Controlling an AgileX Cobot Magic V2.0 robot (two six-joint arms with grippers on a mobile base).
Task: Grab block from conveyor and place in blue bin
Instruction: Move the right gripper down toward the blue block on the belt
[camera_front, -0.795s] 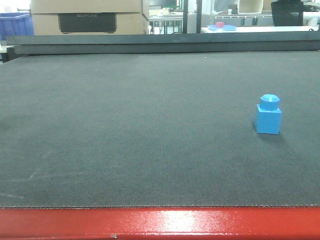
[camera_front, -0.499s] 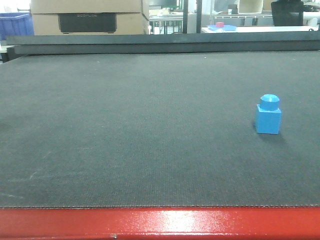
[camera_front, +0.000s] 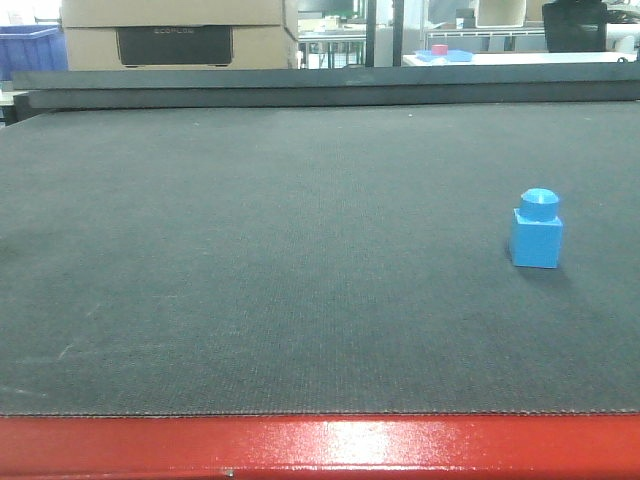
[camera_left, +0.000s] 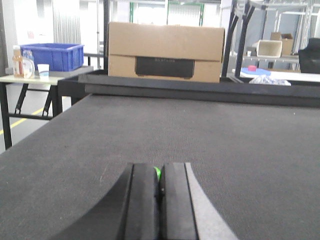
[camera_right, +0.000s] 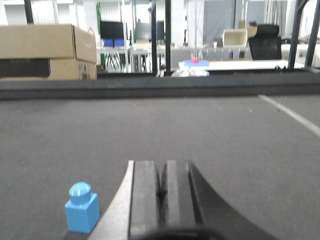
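Nothing has visibly moved since the earlier front-facing frames: the block (camera_front: 536, 235) stands on the same spot, upright, its 1 stud on top.

Front view: the block sits on the right part of the conveyor (camera_front: 300, 250), well back from the red frame (camera_front: 320, 445) at the near edge. Neither arm shows. A blue bin (camera_front: 28, 48), probably the target, is beyond the belt's far left corner.

Left wrist view: the left gripper (camera_left: 160, 172) is clenched, its 2 fingers pressed flat together just above the belt, gripping nothing. A sliver of green shows in the seam; I cannot tell what it is. The block is out of this view. The blue bin (camera_left: 55, 55) rests on a side table to the far left, beside some bottles and a paper cup.

Right wrist view: the right gripper (camera_right: 161, 172) is likewise clamped tight on nothing, with no gap between the fingers. The block (camera_right: 82, 212) stands close by, off to the gripper's left and not touching it.

Risks, as I judge them: a closed gripper swung toward the block would shove or topple it rather than take it, so the fingers must part first. The cube is small and light, so an off-centre pinch could squirt it out. If the belt runs, it could carry the block away from the aim point.
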